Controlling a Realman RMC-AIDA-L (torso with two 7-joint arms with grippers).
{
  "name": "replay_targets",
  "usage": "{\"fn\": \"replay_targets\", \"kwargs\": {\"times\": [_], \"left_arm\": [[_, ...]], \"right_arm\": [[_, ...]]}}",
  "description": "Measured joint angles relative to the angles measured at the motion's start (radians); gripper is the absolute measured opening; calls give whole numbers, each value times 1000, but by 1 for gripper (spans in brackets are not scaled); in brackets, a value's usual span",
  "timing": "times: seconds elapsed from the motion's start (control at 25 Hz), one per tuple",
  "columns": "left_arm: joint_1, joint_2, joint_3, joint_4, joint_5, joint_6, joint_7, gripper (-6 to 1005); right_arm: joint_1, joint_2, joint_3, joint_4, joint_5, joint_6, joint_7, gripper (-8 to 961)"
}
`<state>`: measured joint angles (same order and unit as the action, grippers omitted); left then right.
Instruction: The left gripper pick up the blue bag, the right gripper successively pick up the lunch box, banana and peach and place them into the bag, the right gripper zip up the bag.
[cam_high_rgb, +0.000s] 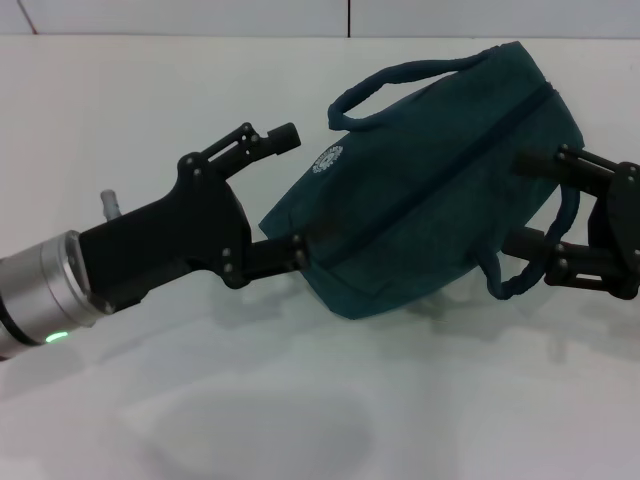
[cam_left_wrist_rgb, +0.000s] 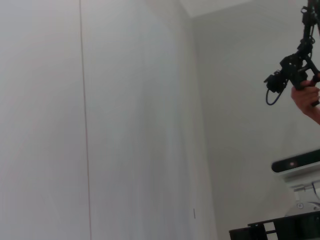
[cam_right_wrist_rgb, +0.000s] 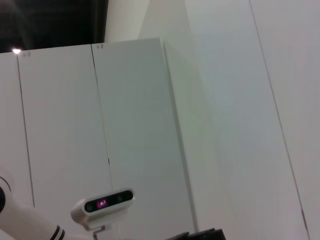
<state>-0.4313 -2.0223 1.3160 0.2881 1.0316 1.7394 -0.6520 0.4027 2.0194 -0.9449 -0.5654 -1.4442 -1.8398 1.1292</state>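
The blue bag (cam_high_rgb: 430, 190) lies tilted in the middle of the head view, its dark zipper line running across the top and its two handles (cam_high_rgb: 400, 80) looped out at the far and near sides. My left gripper (cam_high_rgb: 290, 195) is open at the bag's left end; its lower finger (cam_high_rgb: 280, 257) touches the bag's corner and its upper finger (cam_high_rgb: 265, 142) stands free. My right gripper (cam_high_rgb: 520, 200) is open at the bag's right end, its upper finger over the bag and its lower finger by the near handle. The lunch box, banana and peach are out of view.
The white table (cam_high_rgb: 150, 90) reaches to a white wall at the back. The left wrist view shows white wall panels, a person's hand (cam_left_wrist_rgb: 307, 102) holding a black device and a camera bar (cam_left_wrist_rgb: 295, 164). The right wrist view shows white cabinets and a camera (cam_right_wrist_rgb: 102, 204).
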Motion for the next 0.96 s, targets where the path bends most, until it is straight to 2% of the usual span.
{"fn": "replay_targets", "kwargs": {"times": [0.4,0.6,0.96], "left_arm": [[1,5,2,82,115,8,-80,874],[15,-12,1,83,119,11,-78,874],[24,-28,1,81,119,12,-69,874]], "right_arm": [[6,-7,-4,-10,-32,-54,9,855],[6,-16,-4,-14,-43,-79,13,855],[1,-17,-4,-6,-44,-85,11,855]]}}
